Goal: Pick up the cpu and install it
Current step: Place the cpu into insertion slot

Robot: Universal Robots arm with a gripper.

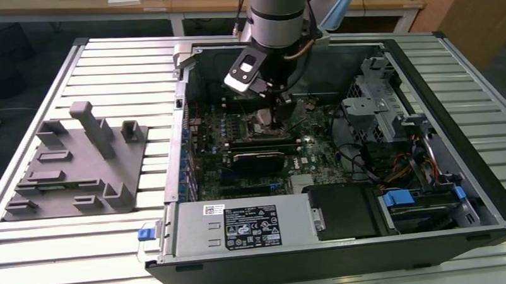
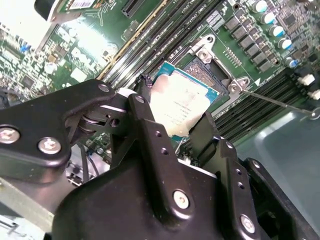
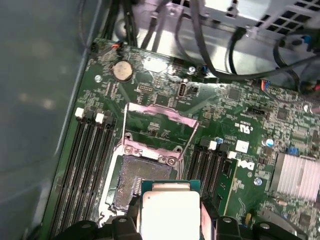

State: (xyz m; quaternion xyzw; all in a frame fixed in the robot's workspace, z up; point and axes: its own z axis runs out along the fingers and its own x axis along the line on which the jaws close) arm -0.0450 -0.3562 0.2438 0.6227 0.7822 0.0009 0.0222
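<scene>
silvery cpu (image 2: 182,107) is pinched between the two black fingers (image 2: 146,117) of the gripper (image 2: 175,117), sitting right over the open socket (image 3: 142,175) on the green motherboard (image 3: 240,115). can't tell if it's touching yet. the socket's metal frame (image 3: 157,117) is flipped up. it's all inside the open pc case (image 1: 324,256), with a grey tray (image 1: 69,180) beside it.

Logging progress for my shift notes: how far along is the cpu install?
Done: pickup; the gripper clamps the cpu between its fingers. In hand: cpu held just over the open socket, load frame raised. Left: seating it; it isn't in yet.
</scene>
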